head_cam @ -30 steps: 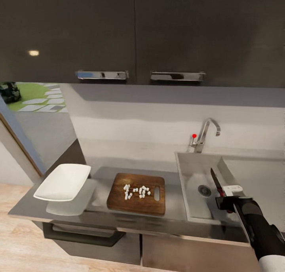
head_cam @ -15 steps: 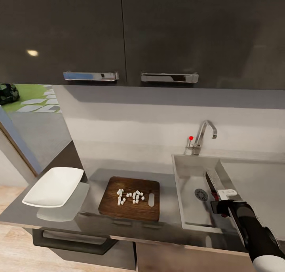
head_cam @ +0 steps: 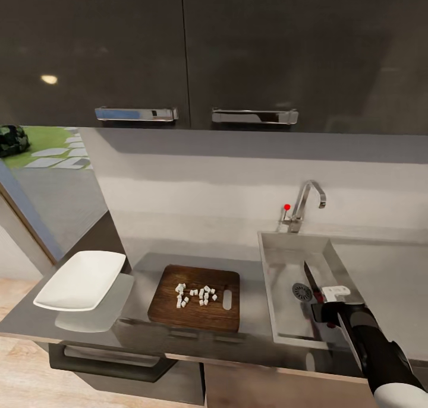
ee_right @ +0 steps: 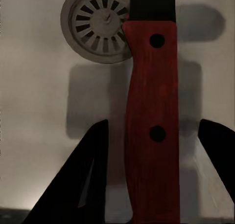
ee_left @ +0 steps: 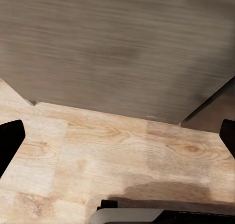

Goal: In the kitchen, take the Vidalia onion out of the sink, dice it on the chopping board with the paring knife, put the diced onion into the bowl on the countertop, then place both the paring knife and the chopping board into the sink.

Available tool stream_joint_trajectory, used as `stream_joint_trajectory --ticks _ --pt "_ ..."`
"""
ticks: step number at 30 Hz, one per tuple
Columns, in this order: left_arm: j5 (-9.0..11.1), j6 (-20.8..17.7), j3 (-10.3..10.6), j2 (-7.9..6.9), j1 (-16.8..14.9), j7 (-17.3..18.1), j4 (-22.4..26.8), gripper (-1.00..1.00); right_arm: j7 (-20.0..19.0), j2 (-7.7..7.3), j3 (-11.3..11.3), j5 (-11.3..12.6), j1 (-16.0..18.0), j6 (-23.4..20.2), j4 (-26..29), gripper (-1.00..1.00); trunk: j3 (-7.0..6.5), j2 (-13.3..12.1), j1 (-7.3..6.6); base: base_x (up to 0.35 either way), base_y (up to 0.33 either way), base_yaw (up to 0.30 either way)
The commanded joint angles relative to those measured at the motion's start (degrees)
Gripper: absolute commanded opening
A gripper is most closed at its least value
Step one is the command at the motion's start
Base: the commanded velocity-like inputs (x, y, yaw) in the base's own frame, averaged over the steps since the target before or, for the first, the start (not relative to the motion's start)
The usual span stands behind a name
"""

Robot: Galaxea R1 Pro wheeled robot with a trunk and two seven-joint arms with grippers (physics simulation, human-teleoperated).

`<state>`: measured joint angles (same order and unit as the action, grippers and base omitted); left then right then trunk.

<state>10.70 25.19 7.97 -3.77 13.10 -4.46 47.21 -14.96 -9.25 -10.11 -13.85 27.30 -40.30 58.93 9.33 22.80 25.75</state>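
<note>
The paring knife (head_cam: 311, 275), red-handled with a dark blade, hangs low inside the sink (head_cam: 284, 255), its tip past the drain (head_cam: 301, 291). My right gripper (head_cam: 324, 310) is at its handle. In the right wrist view the red handle (ee_right: 152, 111) lies between the two dark fingers (ee_right: 78, 185), with a gap on each side; the gripper (ee_right: 152, 131) looks open. White diced onion (head_cam: 195, 295) is scattered on the dark wooden chopping board (head_cam: 178, 316) left of the sink. The white bowl (head_cam: 80, 280) sits at the countertop's (head_cam: 255, 331) left end. My left gripper (ee_left: 117, 136) is open, facing the floor.
A chrome faucet (head_cam: 304, 201) with a red knob stands behind the sink, and the steel drainboard (head_cam: 386, 277) lies to its right. Dark wall cabinets (head_cam: 196, 51) hang overhead. A drawer handle (head_cam: 113, 360) juts below the counter edge. Wood floor (ee_left: 122, 150) lies below the left arm.
The whole view shifted between the oldest frame and the middle one. Since then my right gripper and the knife have moved left and lower into the sink, toward the drain.
</note>
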Motion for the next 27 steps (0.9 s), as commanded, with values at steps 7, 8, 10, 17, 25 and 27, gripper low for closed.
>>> stream_joint_trajectory --ticks 7,8,10,17,25,27 --pt "0.37 0.13 0.38 -0.1 -0.01 -0.47 0.07 1.0 -0.51 0.67 0.06 -0.64 0.04 -0.15 0.12 1.0 0.11 0.11 0.04 0.0 0.0 0.0" --pt "0.37 0.13 0.38 -0.1 -0.01 -0.47 0.07 1.0 -0.51 0.78 0.06 -0.65 0.04 -0.12 0.14 1.0 0.11 0.11 0.04 0.0 0.0 0.0" --pt "0.37 0.13 0.38 -0.1 -0.01 -0.47 0.07 1.0 -0.51 0.9 0.05 -0.65 0.04 0.28 0.48 1.0 0.11 0.11 0.04 0.0 0.0 0.0" --pt "0.37 0.13 0.38 -0.1 -0.01 -0.47 0.07 1.0 -1.0 0.94 0.01 -0.68 0.04 2.03 14.67 1.0 0.11 0.11 0.04 0.0 0.0 0.0" --pt "0.37 0.13 0.38 -0.1 -0.01 -0.47 0.0 1.0 -5.19 1.4 0.09 -0.74 -0.05 0.1 20.52 1.0 0.11 0.11 0.04 0.0 0.0 0.0" --pt "0.37 0.13 0.38 -0.1 -0.01 -0.47 -0.01 1.0 -5.94 1.42 0.09 -0.79 -0.05 0.04 20.62 1.0 0.11 0.11 0.04 -0.021 0.05 0.0"
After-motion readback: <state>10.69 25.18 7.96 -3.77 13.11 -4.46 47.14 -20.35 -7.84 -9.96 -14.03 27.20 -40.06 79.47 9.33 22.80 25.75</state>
